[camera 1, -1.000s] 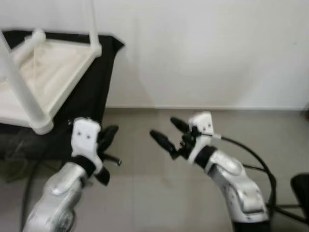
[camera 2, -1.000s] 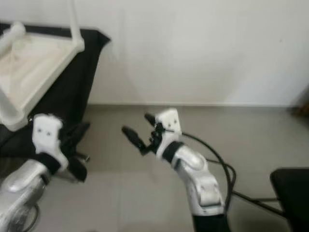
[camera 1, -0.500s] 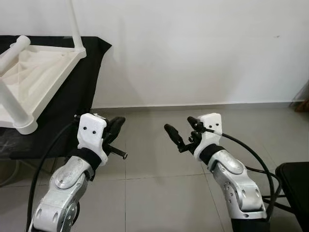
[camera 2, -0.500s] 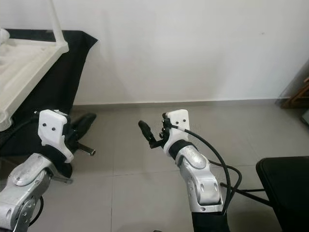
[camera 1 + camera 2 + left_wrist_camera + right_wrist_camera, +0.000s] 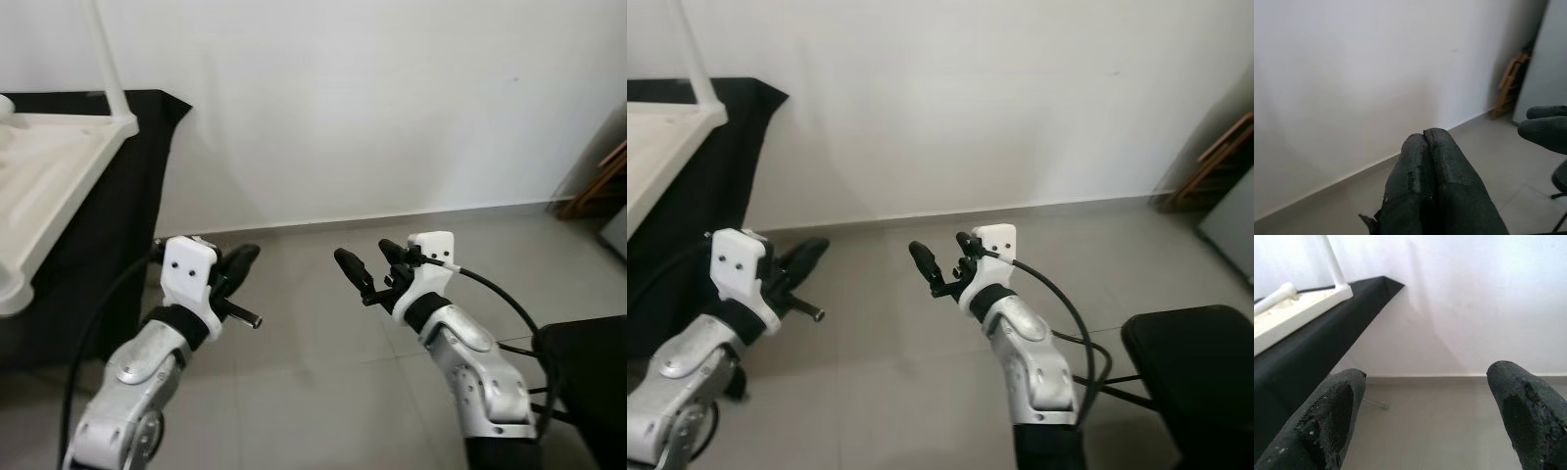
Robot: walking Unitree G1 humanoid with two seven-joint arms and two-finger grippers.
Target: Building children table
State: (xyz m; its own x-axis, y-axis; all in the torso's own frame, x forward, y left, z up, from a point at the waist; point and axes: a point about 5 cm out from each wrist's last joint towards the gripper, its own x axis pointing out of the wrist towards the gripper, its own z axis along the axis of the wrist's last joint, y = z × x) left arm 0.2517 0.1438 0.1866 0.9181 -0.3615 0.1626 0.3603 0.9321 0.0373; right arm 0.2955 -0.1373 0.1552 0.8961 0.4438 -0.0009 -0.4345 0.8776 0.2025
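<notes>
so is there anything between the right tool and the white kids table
Only the left tool at the black-draped stand's edge; otherwise bare grey floor between the right tool and the upturned white table, seen from the left eye.

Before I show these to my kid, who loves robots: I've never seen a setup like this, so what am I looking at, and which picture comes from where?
It is a humanoid robot with two silver arms, each ending in a two-fingered black gripper. The two wide pictures come from cameras in its head, looking down and forward; they show the same scene. The left gripper appears on the left, the right gripper on the right, both raised over a grey tiled floor before a white wall.

The other two pictures come from cameras on the wrists, looking along the fingers. They show the left jaws pressed shut and the right jaws spread open. Neither holds anything.

To the robot's left, a white children's table lies upside down on a surface draped in black cloth, one leg pointing up. At far right is a black seat.
</notes>
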